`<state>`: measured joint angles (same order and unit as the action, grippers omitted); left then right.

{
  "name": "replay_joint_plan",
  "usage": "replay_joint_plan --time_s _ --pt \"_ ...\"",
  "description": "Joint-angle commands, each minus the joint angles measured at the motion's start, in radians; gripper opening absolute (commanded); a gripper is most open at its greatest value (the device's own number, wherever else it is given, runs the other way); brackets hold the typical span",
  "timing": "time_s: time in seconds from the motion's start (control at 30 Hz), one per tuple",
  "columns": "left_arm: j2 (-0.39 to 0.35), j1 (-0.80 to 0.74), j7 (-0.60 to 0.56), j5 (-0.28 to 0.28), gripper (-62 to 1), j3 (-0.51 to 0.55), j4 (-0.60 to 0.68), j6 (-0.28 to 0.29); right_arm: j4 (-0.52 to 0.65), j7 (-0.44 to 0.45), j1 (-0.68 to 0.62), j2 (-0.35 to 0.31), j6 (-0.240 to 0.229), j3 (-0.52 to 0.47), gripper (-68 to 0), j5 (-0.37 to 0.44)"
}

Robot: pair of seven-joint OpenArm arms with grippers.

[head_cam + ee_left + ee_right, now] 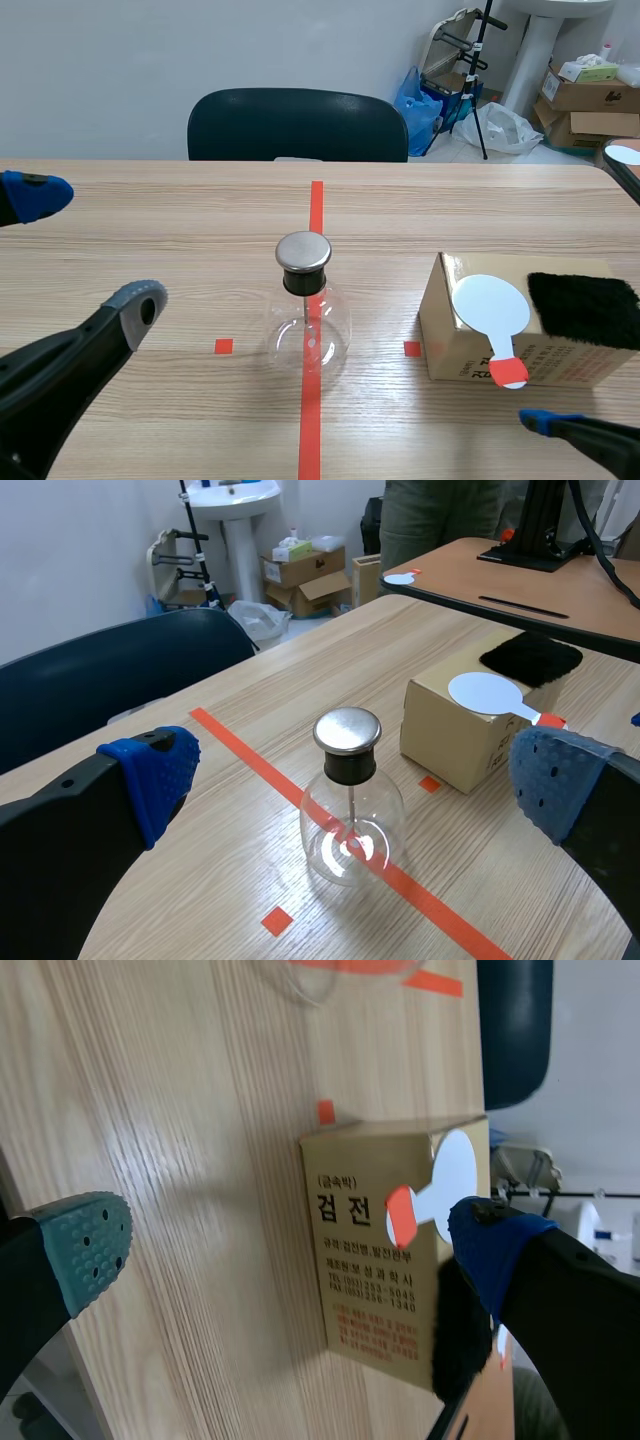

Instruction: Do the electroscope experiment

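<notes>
The white round paddle with red handle [492,318] lies atop the brown cardboard box [570,365], its handle overhanging the box's robot-side edge. The right gripper [290,1245], fingers spread wide, is nearest that edge. The left gripper [88,250], equally wide, is well apart from the box.

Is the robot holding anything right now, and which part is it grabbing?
Nothing is held. The left end effector and the right end effector are both open; the round glass flask with a metal cap stands untouched.
</notes>
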<state>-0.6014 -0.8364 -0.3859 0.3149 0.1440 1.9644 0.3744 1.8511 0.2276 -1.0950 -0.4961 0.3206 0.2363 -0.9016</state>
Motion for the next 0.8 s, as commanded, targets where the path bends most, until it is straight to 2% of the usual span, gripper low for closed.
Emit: replay_joint_plan --time_s 0.0,0.1,0.4,0.6,0.67,0.77 --pt "0.005 0.003 -0.013 0.010 1.4 0.001 0.011 0.001 0.007 0.002 0.001 -0.011 0.063 -0.023 0.4 0.002" --pt "0.005 0.003 -0.013 0.010 1.4 0.001 0.011 0.001 -0.016 0.002 0.011 -0.011 0.147 -0.041 0.4 -0.012" --pt "0.005 0.003 -0.013 0.010 1.4 0.001 0.011 0.002 -0.189 -0.023 0.127 -0.010 0.179 -0.036 0.4 -0.020" --pt "0.005 0.003 -0.013 0.010 1.4 0.001 0.011 0.002 -0.233 -0.056 0.205 -0.008 0.322 0.011 0.4 -0.035" --pt "0.005 0.003 -0.013 0.010 1.4 0.001 0.011 0.002 -0.241 -0.092 0.238 -0.008 0.338 0.039 0.4 -0.042" --pt "0.005 0.003 -0.013 0.010 1.4 0.001 0.011 0.002 -0.256 -0.152 0.291 -0.007 0.339 0.085 0.4 -0.060"
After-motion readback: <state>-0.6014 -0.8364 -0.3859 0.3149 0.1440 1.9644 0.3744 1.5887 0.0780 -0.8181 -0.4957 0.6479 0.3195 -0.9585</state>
